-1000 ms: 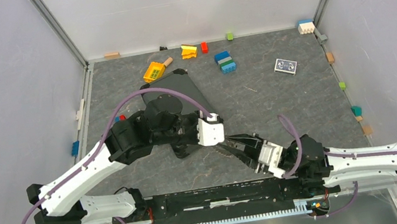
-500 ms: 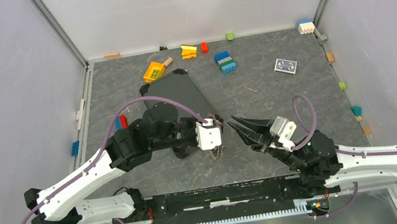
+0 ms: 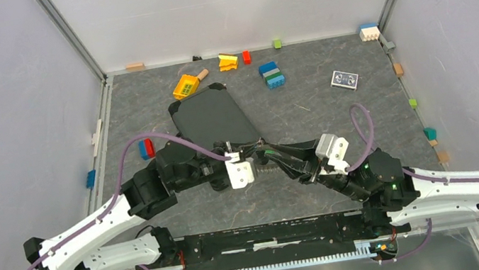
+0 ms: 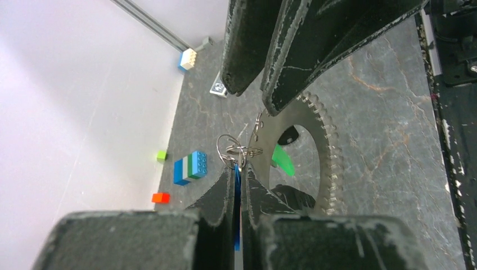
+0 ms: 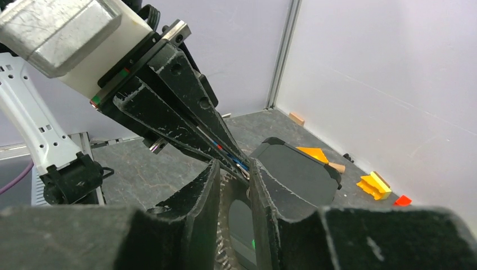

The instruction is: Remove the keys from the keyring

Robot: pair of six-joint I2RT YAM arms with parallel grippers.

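My left gripper (image 3: pixel 259 152) is shut on the flat blue-headed key (image 4: pixel 237 191), held edge-on between its fingers (image 4: pixel 222 194). Small wire rings (image 4: pixel 239 151) sit at its tip. The big keyring (image 4: pixel 329 157) hangs just past them, its grey keys (image 4: pixel 333 174) fanned like gear teeth, with the green tag (image 4: pixel 284 160) inside the hoop. My right gripper (image 3: pixel 275 155) has come in tip to tip. Its jaws stand a little apart, both just above the left tip (image 5: pixel 239 163). The toothed keyring (image 5: pixel 225 202) shows in the gap between them.
A black flat slab (image 3: pixel 212 117) lies just behind the grippers. A blue, white and green brick stack (image 3: pixel 272 75), a yellow toy (image 3: pixel 185 86), a yellow brick (image 3: pixel 228 61) and a small card (image 3: pixel 344 79) lie further back. A red and blue brick (image 3: pixel 146 147) lies at the left.
My right gripper has risen and now meets the left gripper's tip. My left wrist has drawn back to the left, still holding the keys.
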